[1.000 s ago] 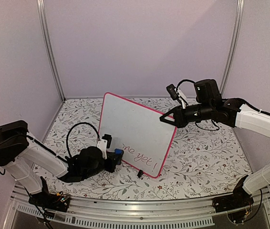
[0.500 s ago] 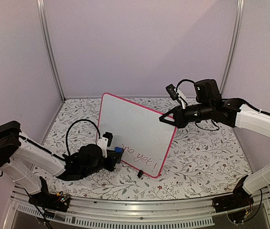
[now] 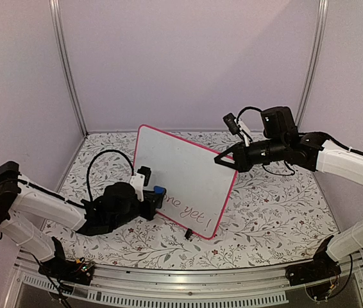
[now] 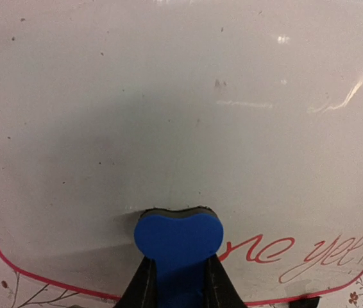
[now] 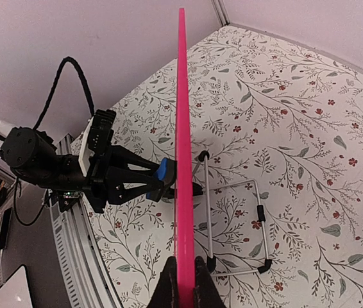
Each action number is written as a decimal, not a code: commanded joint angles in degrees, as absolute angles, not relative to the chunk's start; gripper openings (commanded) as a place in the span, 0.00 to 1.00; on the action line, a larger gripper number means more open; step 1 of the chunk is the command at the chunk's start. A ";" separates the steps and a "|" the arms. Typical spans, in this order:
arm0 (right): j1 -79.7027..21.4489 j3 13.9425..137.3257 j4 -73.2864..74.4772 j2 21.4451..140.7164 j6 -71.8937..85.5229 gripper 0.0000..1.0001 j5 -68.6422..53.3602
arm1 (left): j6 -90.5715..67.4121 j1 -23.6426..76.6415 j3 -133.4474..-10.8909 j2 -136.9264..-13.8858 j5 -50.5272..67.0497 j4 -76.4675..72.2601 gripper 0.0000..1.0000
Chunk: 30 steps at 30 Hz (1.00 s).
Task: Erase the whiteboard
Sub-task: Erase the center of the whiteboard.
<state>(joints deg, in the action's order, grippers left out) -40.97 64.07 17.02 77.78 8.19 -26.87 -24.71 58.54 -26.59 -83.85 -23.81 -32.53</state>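
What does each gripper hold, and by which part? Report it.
Left gripper: blue eraser, by its rear end. Right gripper: whiteboard, by its pink frame edge.

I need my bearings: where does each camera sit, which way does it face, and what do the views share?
Top external: above and behind the bases, looking down on the table; left arm and right arm show.
Left wrist: facing the whiteboard front, close; left end effector shut on the eraser.
Right wrist: looking along the whiteboard's pink edge; right end effector shut on it, left arm beyond.
Shared: whiteboard and eraser appear in all three.
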 commanded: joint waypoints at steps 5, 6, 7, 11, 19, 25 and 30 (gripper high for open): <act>-42.36 63.08 21.52 78.68 4.92 0.00 -29.62 | -25.65 58.04 -26.07 -87.17 -22.07 -34.88 0.05; -42.36 63.03 21.53 78.67 4.92 0.00 -29.62 | -26.01 58.33 -25.65 -87.67 -22.06 -35.22 0.05; -42.36 63.08 21.49 78.74 4.92 0.00 -29.62 | -26.37 58.58 -25.26 -88.07 -22.06 -35.58 0.05; -42.36 63.11 21.50 78.92 4.86 0.00 -29.62 | -27.82 59.61 -23.85 -89.37 -22.15 -36.56 0.05; -42.36 63.03 21.50 78.76 4.92 0.00 -29.61 | -29.84 61.21 -21.88 -90.46 -22.52 -37.42 0.05; -42.36 63.05 21.64 78.75 4.92 0.00 -29.57 | -31.32 63.65 -21.59 -93.26 -23.44 -37.36 0.04; -42.36 63.09 21.53 78.70 4.92 0.00 -29.62 | -31.86 63.97 -21.25 -92.69 -24.11 -37.46 0.04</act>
<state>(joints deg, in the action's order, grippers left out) -40.97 64.07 17.17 77.78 9.08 -26.17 -31.00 63.11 -22.13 -91.48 -24.97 -40.51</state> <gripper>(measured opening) 0.038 0.188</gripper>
